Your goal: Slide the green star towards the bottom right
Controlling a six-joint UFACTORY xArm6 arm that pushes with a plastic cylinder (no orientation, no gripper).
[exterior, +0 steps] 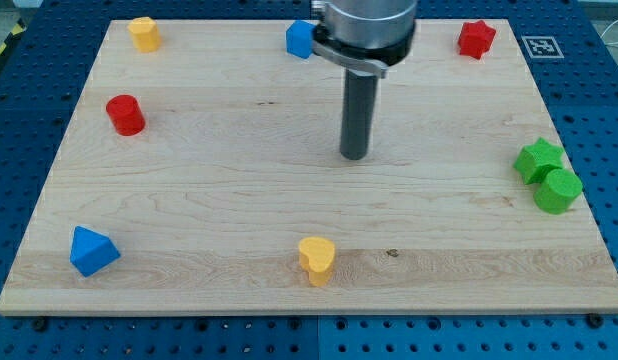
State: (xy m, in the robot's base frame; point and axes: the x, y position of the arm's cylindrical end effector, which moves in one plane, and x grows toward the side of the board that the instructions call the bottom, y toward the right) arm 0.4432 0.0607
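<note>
Camera view: wooden board on blue pegboard; my tip mid-board, no gripper visible.

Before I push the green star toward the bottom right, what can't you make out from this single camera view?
- Small blue block, view's top: partly hidden behind the arm's grey housing; its shape is unclear.
- Green star-shaped block against green round block: touching or apart, cannot tell.
- My tip: whether it contacts the wooden board is unreadable.
</note>
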